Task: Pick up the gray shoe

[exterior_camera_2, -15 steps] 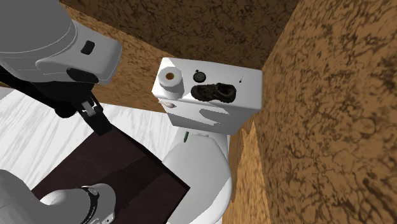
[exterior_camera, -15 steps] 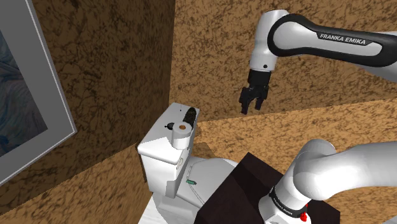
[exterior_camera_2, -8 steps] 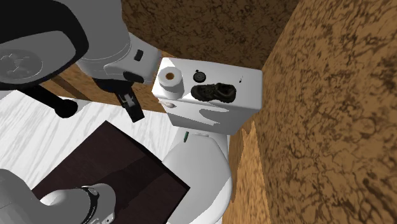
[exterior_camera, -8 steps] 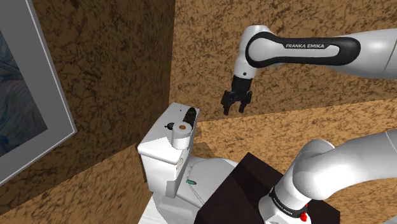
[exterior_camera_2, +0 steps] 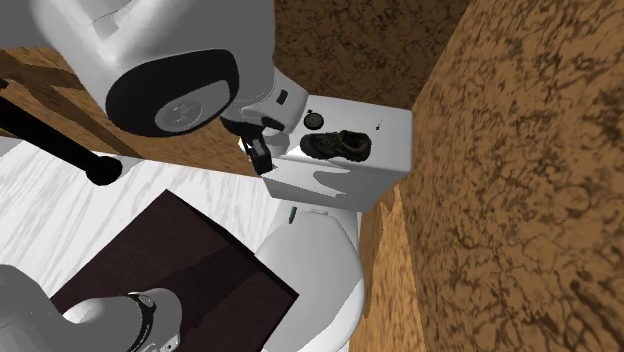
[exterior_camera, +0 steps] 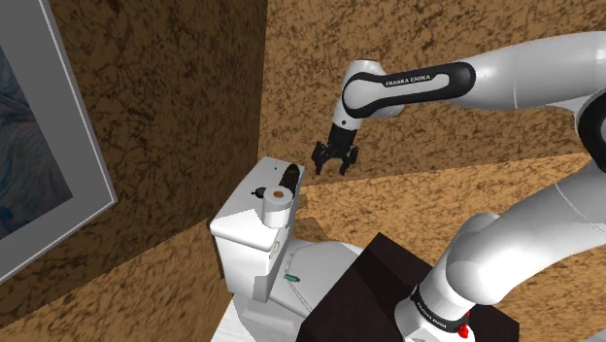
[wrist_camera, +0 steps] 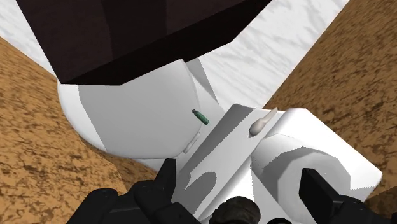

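The shoe (exterior_camera: 289, 178) is dark, brownish grey, and lies on the white toilet tank lid (exterior_camera: 240, 220), at the end near the wall. The second exterior view has the shoe (exterior_camera_2: 337, 146) lying on its side on the tank (exterior_camera_2: 392, 132). My black gripper (exterior_camera: 332, 169) hangs open in the air, above the shoe and to its right in the shoulder view. From the other side, the gripper (exterior_camera_2: 261, 163) is left of the shoe over the tank's front edge. Between my spread fingers (wrist_camera: 167, 183) the top of the shoe (wrist_camera: 238, 211) peeks in.
A toilet paper roll (exterior_camera: 278, 197) stands on the lid beside the shoe, large in the wrist view (wrist_camera: 299, 167). Below are the toilet bowl (exterior_camera: 313, 274), a small green item (wrist_camera: 200, 117) and the dark stand (exterior_camera: 361, 291). Brown textured walls close in; a framed picture (exterior_camera: 39, 146) hangs left.
The arm has swung toward the shoulder view's left and a little down, bringing the gripper from open air by the wall to just over the tank. The fingers stayed open; the shoe has not moved.
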`<control>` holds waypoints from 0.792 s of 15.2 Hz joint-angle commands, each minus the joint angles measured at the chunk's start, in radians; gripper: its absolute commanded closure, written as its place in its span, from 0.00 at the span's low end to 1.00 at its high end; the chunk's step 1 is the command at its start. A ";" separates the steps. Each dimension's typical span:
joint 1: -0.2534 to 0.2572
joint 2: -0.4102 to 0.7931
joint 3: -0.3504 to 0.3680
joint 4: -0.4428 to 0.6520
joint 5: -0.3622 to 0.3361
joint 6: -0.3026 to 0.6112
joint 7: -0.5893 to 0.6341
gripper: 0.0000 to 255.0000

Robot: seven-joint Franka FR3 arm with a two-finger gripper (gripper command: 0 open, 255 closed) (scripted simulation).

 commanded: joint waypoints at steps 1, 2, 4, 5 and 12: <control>-0.004 0.069 -0.007 0.025 0.017 0.064 0.010 0.00; -0.005 0.103 -0.010 0.039 0.027 0.093 0.015 0.00; -0.008 0.171 -0.017 0.070 0.047 0.147 0.024 0.00; -0.009 0.206 -0.020 0.087 0.058 0.172 0.027 0.00; -0.026 0.447 -0.039 0.241 0.150 0.315 0.041 0.00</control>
